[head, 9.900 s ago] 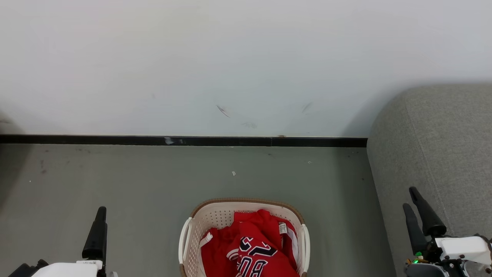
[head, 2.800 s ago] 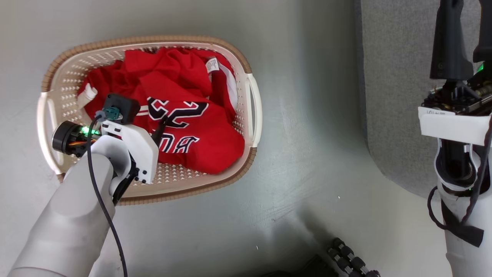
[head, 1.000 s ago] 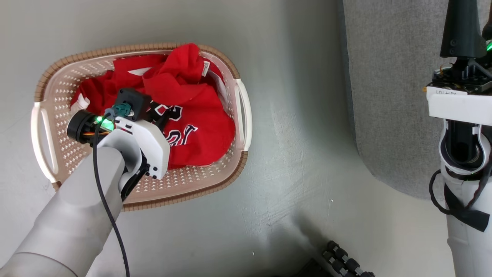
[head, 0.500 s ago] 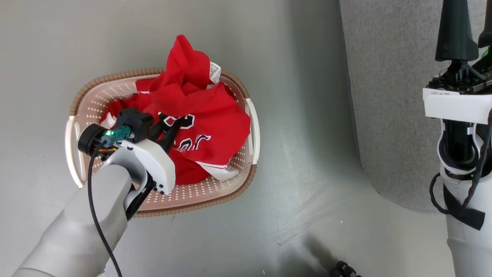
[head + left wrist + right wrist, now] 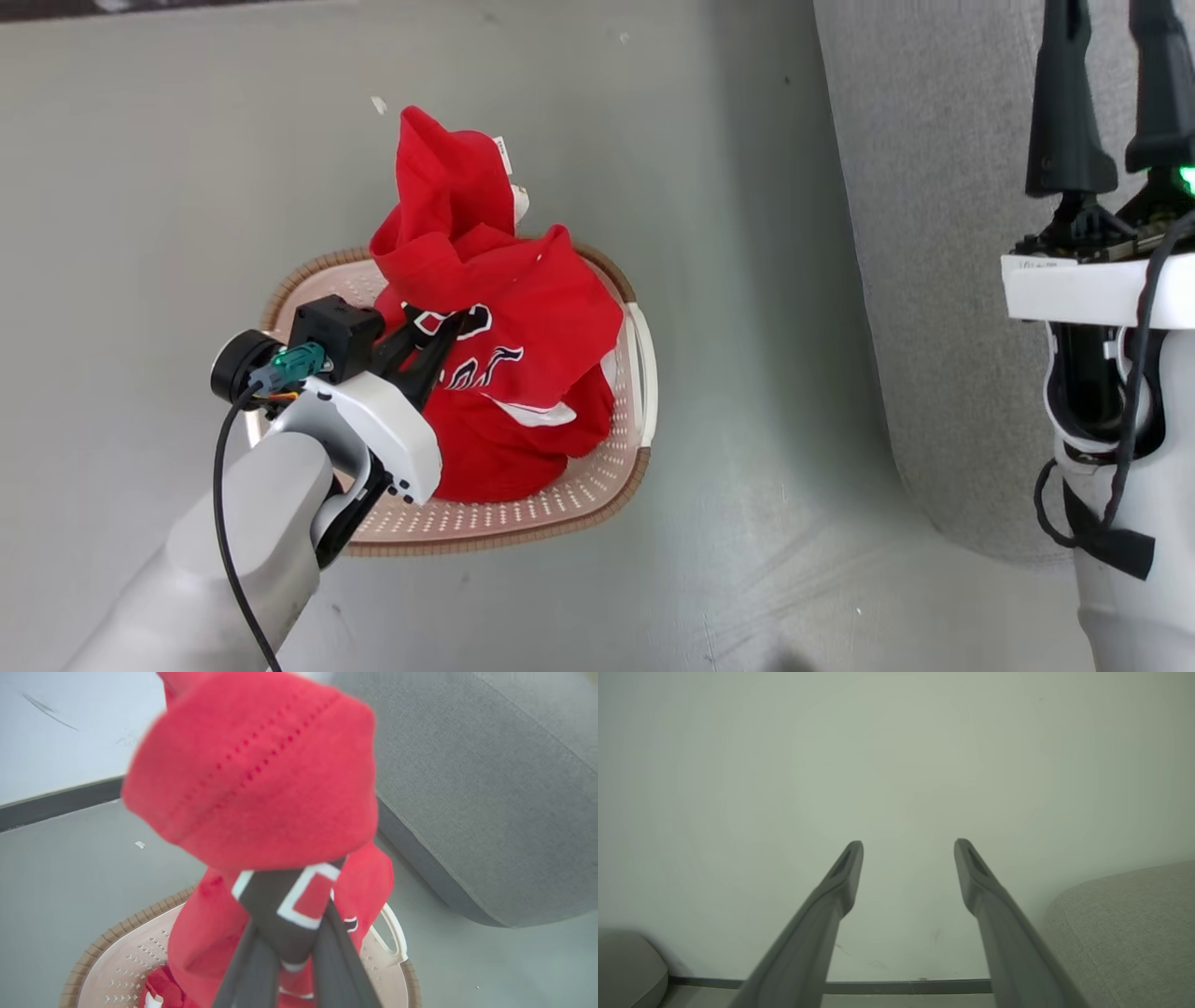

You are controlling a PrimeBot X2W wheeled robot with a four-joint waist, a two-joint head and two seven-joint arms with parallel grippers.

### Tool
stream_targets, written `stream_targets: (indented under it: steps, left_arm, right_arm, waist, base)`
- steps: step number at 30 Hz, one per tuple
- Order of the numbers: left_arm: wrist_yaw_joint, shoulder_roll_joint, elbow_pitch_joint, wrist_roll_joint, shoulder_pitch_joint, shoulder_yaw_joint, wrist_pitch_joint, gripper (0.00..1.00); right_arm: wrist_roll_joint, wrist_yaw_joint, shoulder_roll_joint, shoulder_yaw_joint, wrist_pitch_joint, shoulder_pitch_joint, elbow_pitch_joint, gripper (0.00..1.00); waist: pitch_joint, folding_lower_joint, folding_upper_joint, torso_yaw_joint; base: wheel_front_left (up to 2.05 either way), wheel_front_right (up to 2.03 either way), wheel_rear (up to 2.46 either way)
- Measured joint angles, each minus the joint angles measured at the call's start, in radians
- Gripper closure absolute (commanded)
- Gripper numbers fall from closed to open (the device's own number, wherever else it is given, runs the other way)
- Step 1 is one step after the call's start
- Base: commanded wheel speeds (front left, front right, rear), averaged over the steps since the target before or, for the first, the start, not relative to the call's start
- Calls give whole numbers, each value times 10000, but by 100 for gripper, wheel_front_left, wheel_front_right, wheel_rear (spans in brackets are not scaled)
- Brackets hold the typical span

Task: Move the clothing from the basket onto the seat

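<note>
The clothing (image 5: pixel 523 317), a red jersey with black white-edged lettering, hangs bunched above the basket (image 5: pixel 504 539), its lower folds still inside. My left gripper (image 5: pixel 453 322) is shut on the jersey's lettered part. In the left wrist view the fabric (image 5: pixel 261 774) drapes over the closed fingers (image 5: pixel 261 970), with the basket's brown rim (image 5: pixel 117 933) below. The grey seat (image 5: pixel 934 233) lies to the right of the basket and also shows in the left wrist view (image 5: pixel 490 788). My right gripper (image 5: pixel 1111 37) is open over the seat, holding nothing, fingers spread in its wrist view (image 5: pixel 908 851).
Grey floor (image 5: pixel 747 420) separates basket and seat. A pale wall with a black baseboard (image 5: pixel 56 805) runs behind them. A small white scrap (image 5: pixel 378 105) lies on the floor beyond the basket. A rounded grey form (image 5: pixel 626 966) sits low left in the right wrist view.
My left gripper has come down and closed on the jersey, pulling it up out of the basket. The head camera has shifted. The right gripper stays open over the seat.
</note>
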Motion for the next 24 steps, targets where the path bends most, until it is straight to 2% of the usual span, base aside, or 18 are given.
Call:
stream_targets:
  steps: [17, 24]
  left_arm:
    - [0, 186, -1601, -117, 496, 905, -84, 100]
    - [0, 178, -2038, -102, 847, 1118, -84, 100]
  right_arm:
    - [-84, 0, -314, 79, 0, 1102, 535, 0]
    - [-86, 0, -610, 424, 0, 1767, 966, 0]
  waist:
    - [-1872, 0, 0, 632]
    - [-2606, -1, 0, 832]
  base:
    - [0, 0, 0]
    - [0, 0, 0]
